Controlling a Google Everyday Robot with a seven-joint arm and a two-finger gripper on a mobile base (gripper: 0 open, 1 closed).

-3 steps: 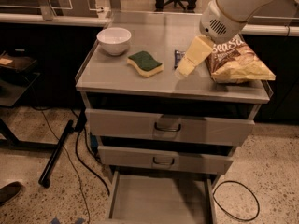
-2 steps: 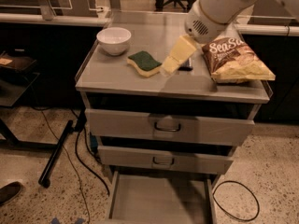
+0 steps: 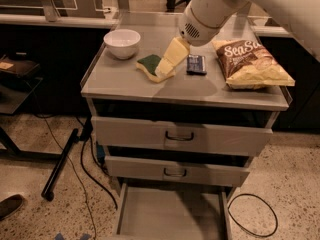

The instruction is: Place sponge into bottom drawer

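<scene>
One hand (image 3: 165, 69) shifted left, now over sponge (image 3: 148, 63), bottom drawer (image 3: 170, 215) open

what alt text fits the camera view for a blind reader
The robot's gripper is well above the sponge on a grey cabinet top, between a white bowl and a dark wrapped bar, chip bag at right. Below, the bottom drawer stands open.

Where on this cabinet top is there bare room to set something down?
Bare: front strip of the cabinet top, ahead of bowl and chip bag, and the open bottom drawer. Crowded: the middle, gripper above the sponge beside the dark bar.
</scene>
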